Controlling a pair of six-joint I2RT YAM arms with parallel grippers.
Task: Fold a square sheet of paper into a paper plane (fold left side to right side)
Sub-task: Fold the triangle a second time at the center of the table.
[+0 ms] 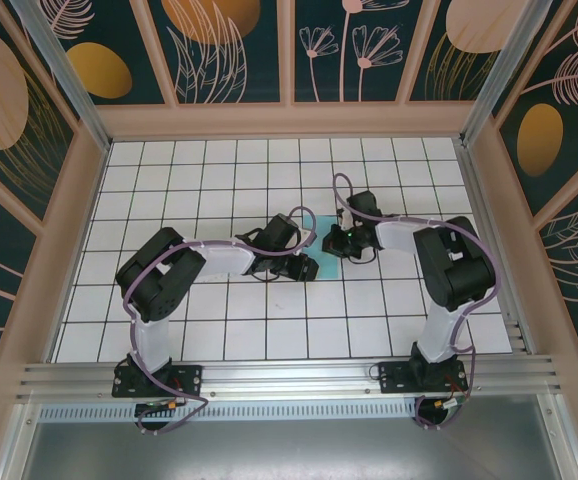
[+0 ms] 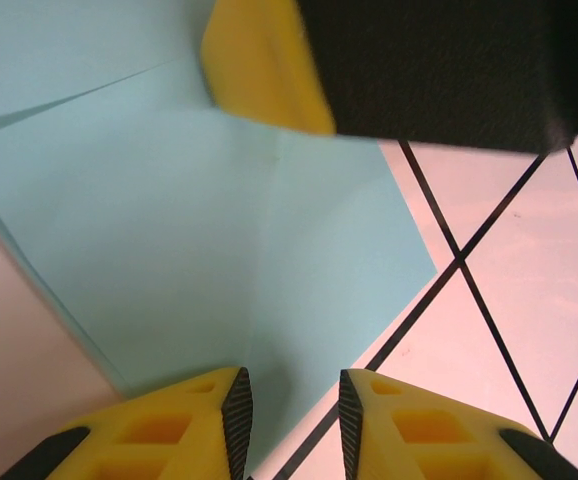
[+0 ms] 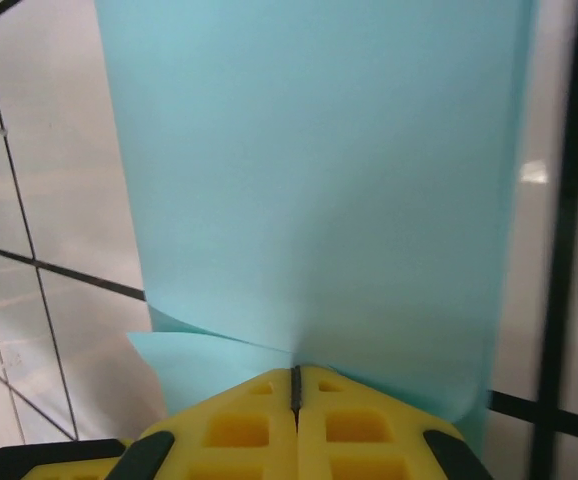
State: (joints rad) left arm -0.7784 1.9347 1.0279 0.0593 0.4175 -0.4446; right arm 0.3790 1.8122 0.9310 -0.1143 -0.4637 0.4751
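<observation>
Turquoise only as a small patch from above: sheet (image 1: 326, 248) mostly covered by both wrists, outline and folds unreadable there. Rests on the table (image 1: 219, 180), about mid-grid. Right gripper (image 1: 341, 240) over the sheet's far-right part, left gripper (image 1: 305, 263) at its near-left edge. Jaws too small to judge in the top view.

From the left wrist: sheet (image 2: 219, 230) cut off at the top and left of frame, one corner pointing right over the grid lines. Shows a slanted layer edge at upper left and a faint crease down the middle. Left gripper (image 2: 291, 425) right at the sheet's near edge, fingers (image 2: 199, 430) slightly apart, gripping nothing. Cannot tell whether the tips touch the paper. Right gripper (image 2: 266, 70) blurred, over the sheet's far edge, hiding it there.

From the right wrist: right gripper (image 3: 295, 385) pressed together on the edge of the sheet (image 3: 309, 180), with just a thin dark seam between the pads. Sheet extends away from the fingertips, top cut off by the frame, surface blurred. Second layer peeks out low and left of the pinch.
</observation>
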